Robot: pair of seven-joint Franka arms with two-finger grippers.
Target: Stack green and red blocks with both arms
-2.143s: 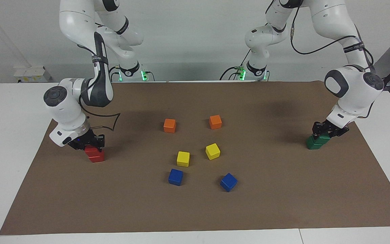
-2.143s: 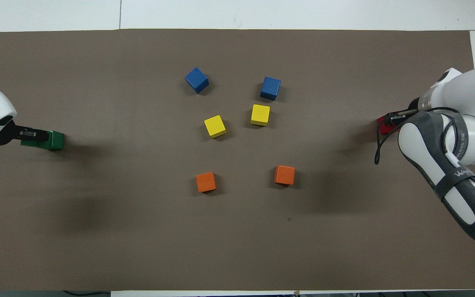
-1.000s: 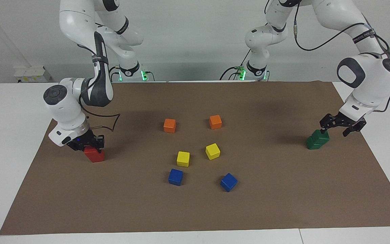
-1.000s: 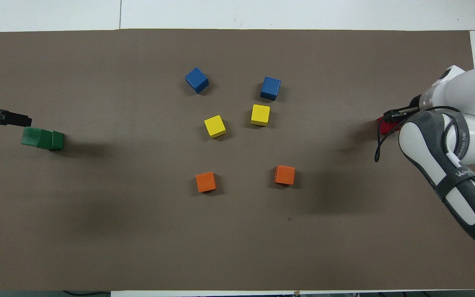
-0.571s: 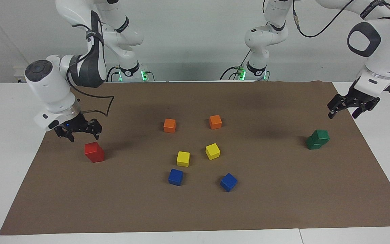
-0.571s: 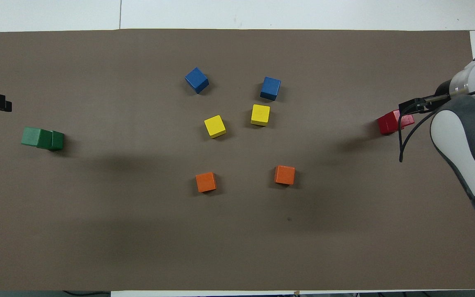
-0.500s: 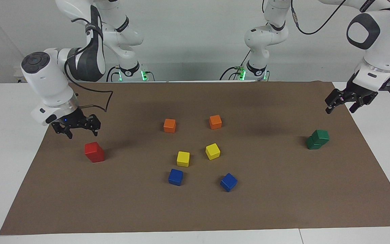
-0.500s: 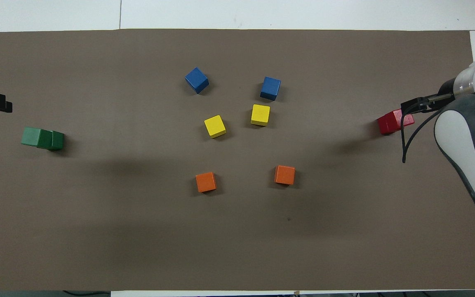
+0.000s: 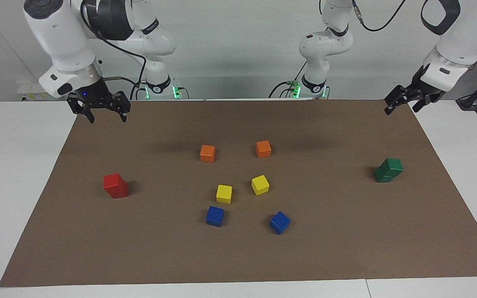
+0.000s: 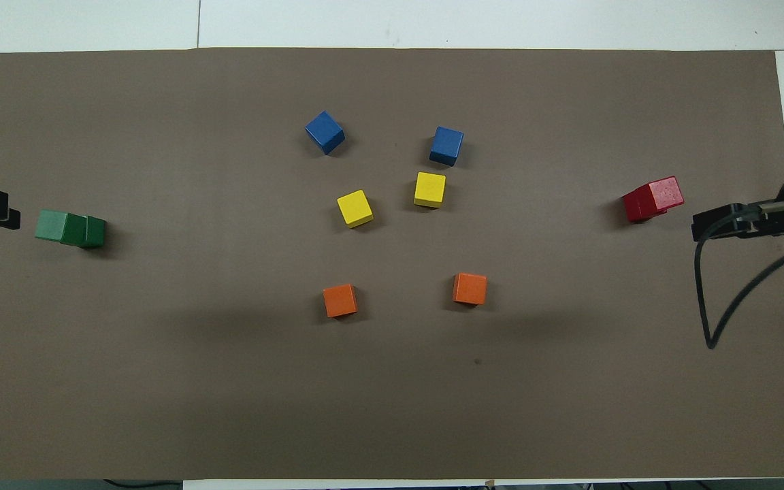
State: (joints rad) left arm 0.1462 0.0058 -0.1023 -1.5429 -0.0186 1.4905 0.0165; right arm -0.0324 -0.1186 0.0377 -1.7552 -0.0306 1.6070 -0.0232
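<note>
Two red blocks (image 9: 115,186) stand stacked on the brown mat toward the right arm's end; the stack also shows in the overhead view (image 10: 652,199). Two green blocks (image 9: 389,170) stand stacked toward the left arm's end, the top one shifted off centre; this stack also shows in the overhead view (image 10: 69,229). My right gripper (image 9: 107,118) is open and empty, raised high over the mat's side, well clear of the red stack. My left gripper (image 9: 401,108) is open and empty, raised over the mat's side, clear of the green stack.
Two orange cubes (image 9: 207,153) (image 9: 263,148), two yellow cubes (image 9: 224,193) (image 9: 260,184) and two blue cubes (image 9: 215,216) (image 9: 279,222) lie in the middle of the brown mat (image 9: 346,248). White table surrounds the mat.
Both grippers opened, let go of the top blocks and rose up. The red and green stacks stayed standing.
</note>
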